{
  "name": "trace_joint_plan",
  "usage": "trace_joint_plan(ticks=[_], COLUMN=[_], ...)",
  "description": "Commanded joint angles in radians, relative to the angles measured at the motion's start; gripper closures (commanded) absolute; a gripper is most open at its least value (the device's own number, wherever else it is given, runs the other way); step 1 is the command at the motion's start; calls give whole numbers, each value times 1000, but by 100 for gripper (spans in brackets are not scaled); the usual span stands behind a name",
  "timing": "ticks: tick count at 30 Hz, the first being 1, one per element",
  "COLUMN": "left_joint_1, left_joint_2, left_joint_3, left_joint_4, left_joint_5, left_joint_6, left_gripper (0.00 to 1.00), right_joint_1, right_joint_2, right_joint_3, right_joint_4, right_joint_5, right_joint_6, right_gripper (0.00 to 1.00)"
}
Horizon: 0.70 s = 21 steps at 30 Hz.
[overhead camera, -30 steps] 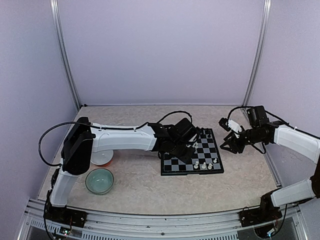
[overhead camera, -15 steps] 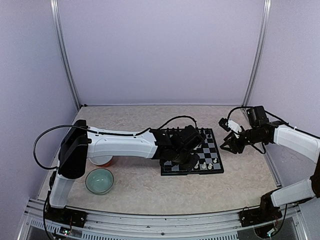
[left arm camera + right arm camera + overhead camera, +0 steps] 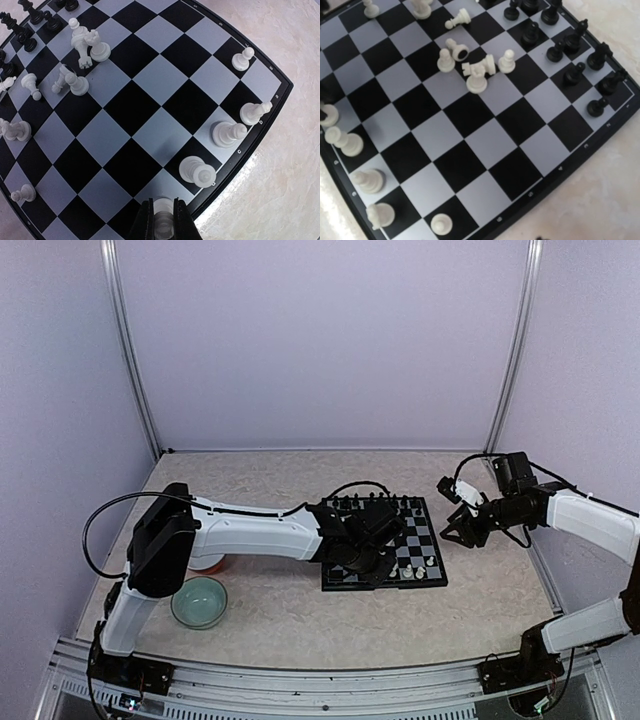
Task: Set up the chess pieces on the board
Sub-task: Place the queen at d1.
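The board (image 3: 432, 540) lies in the middle of the table. It also shows in the left wrist view (image 3: 130, 105) and the right wrist view (image 3: 485, 140). My left gripper (image 3: 363, 560) is low over its near left part. It is shut on a white chess piece (image 3: 164, 220) above a white square at the rim. Three white pieces (image 3: 227, 133) stand along that rim. Loose white pieces (image 3: 475, 70) lie tumbled mid-board. Black pieces (image 3: 570, 47) stand along the far side. My right gripper (image 3: 462, 528) hovers open and empty off the board's right edge.
A pale green bowl (image 3: 198, 601) sits near the front left. A white bowl (image 3: 208, 562) is partly hidden behind the left arm. Metal frame posts (image 3: 512, 350) and purple walls close in the table.
My left gripper has moved from the board's middle toward its near edge with the white piece in it. The right arm has not moved.
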State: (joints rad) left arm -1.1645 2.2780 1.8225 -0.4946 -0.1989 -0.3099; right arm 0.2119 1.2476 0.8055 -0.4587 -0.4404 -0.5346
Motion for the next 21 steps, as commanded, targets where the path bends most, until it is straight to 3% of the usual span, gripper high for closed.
trace_joint_plan(ticks=[1, 4, 21], left_joint_1=[10, 10, -8], left_joint_2=[19, 24, -58], left_joint_3=[30, 32, 63], left_joint_4=[27, 27, -32], left_joint_5=[16, 22, -26], left_joint_6=[-3, -3, 8], left_gripper=[97, 96, 61], right_joint_1=[-2, -2, -2], right_joint_2=[12, 13, 12], right_joint_3=[-11, -12, -11], right_joint_4=[1, 2, -2], right_joint_5=[2, 3, 2], right_joint_6=[-10, -10, -11], right_gripper=[54, 54, 54])
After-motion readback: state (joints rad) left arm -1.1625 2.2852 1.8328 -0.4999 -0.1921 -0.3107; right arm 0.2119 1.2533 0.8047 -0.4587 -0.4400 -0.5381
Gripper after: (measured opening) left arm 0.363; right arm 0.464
